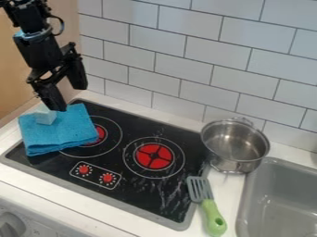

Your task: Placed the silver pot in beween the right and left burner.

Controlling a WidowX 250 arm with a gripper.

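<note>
Viewed from above the front of the counter (62,200), at a downward slant, facing the cooktop (141,189) and the tiled wall (186,65) behind; set at middling range, near enough to crop the sink (282,199) at lower right.

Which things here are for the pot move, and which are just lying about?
For the job:
- silver pot, off the burners, by the cooktop's right edge
- left burner, partly under cloth
- right burner

Lying about:
- blue cloth
- pale block on it
- green-handled spatula
</note>
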